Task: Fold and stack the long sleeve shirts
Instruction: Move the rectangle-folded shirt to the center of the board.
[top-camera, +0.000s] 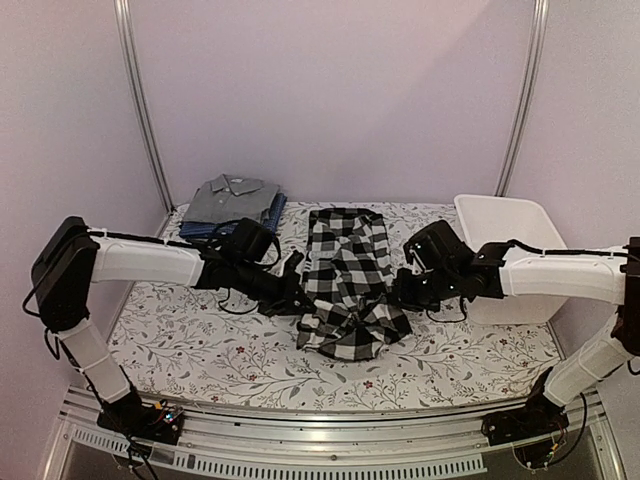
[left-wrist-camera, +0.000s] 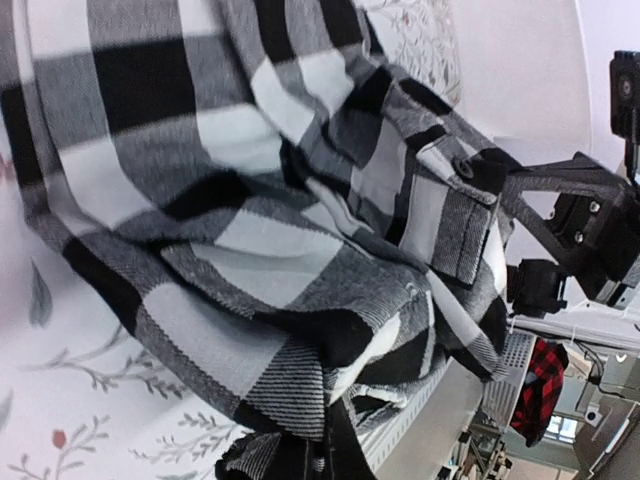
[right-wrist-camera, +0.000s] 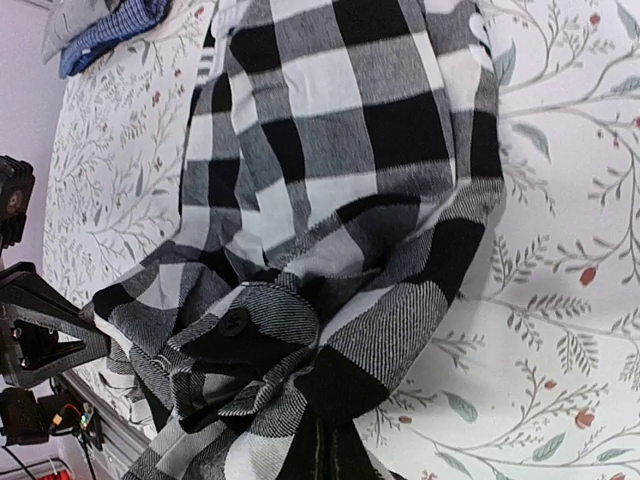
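Item, rear left of the table (top-camera: 190, 345): grey shirt (top-camera: 232, 196), folded, collar up, lying on the folded blue shirt (top-camera: 273, 212); together they form the stack begun. Item, left of centre: left gripper (top-camera: 297, 296), jaws closed on the near-left edge of the checked shirt (top-camera: 345, 262); in the left wrist view the cloth bunches straight into the fingers, which are themselves in view at the bottom. Item, centre: the checked shirt, black and white, its far half lying flat and narrow on the patterned cover, its near half gathered into a rumpled heap with a buttoned cuff (right-wrist-camera: 236, 322) showing on top. Item, right of centre: right gripper (top-camera: 402, 290), jaws likewise closed on the near-right edge of the same heap, cloth draped over its fingers. Item, far right: white basket (top-camera: 497, 206), apart from the shirt. Step in hand, by judgement: carrying the near half over the far half. Handling note: raise both edges together and level, keep the cloth taut between the two arms so the loose sleeve does not sag out of the fold, carry it away from the bases in one line, and lay it down square before letting go. Risk: uneven lift will twist the fold; a thin pinch may slip.
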